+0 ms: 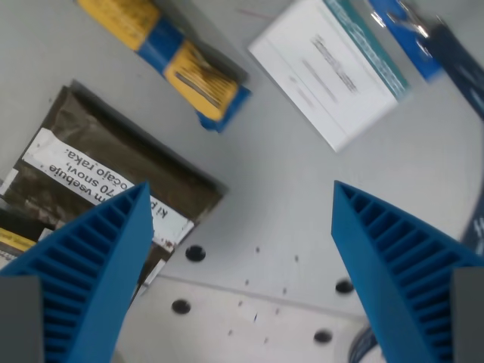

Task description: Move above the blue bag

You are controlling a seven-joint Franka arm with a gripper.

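Note:
My gripper (240,187) is open and empty, its two blue ribbed fingers (98,257) reaching up from the bottom corners of the wrist view. A blue bag (432,39) with white marks lies at the top right, cut off by the frame edge and beside a white box. It is far up and to the wrist view's right of the gap between my fingers. Grey table and the right end of a dark brown packet lie between the fingertips.
A white box with a teal stripe (333,72) lies at the upper right. A yellow and blue packet (178,64) lies at the upper left. A dark brown packet with a white label (91,162) lies at the left. The grey table (265,227) has several bolt holes (195,253).

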